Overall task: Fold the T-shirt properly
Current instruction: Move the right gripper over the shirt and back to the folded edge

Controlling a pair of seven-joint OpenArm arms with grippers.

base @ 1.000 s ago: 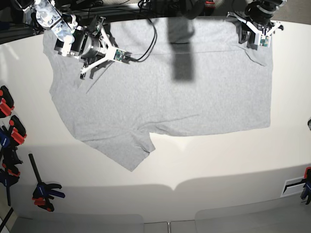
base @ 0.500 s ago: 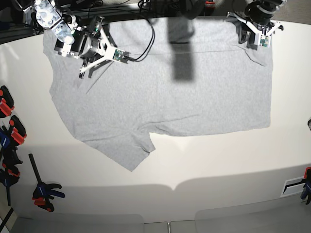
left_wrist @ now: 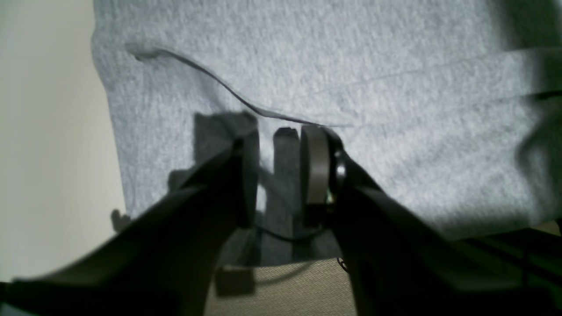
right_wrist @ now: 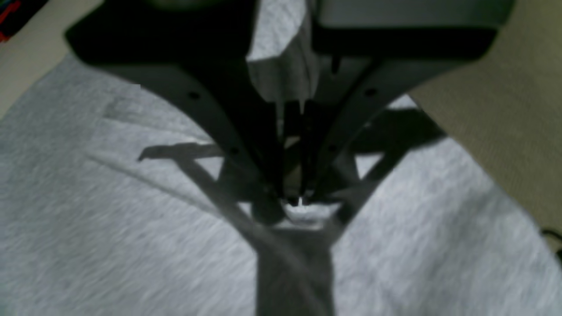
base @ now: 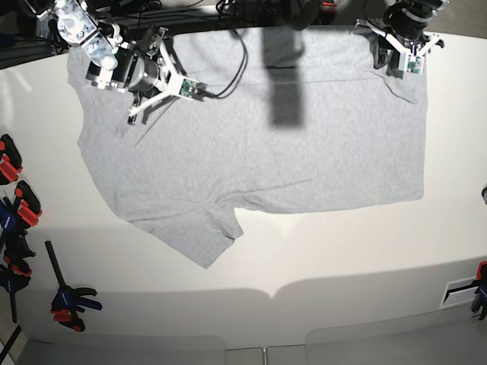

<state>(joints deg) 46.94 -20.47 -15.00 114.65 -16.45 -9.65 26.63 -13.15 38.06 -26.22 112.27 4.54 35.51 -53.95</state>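
Observation:
The light grey T-shirt (base: 266, 152) lies spread flat, plain side up, on the white table (base: 342, 251), one sleeve pointing toward the front left. My right gripper (base: 137, 80) presses down on the shirt near its back left corner. The right wrist view shows that gripper (right_wrist: 300, 204) shut, pinching a small ridge of T-shirt (right_wrist: 109, 241) fabric. My left gripper (base: 394, 62) stands at the shirt's back right corner. Seen from the left wrist, this gripper (left_wrist: 281, 131) has its fingers a little apart over the T-shirt (left_wrist: 351, 52) hem, with nothing visibly pinched.
Red and black clamps (base: 15, 205) and another clamp (base: 68, 300) line the table's left edge. A black cable (base: 236, 61) trails over the shirt's back edge. The table's far edge runs just behind both grippers. A dark shadow (base: 285, 84) falls across the shirt.
My right gripper has shut onto the shirt fabric and shifted slightly. The left arm and the shirt's outline have not moved.

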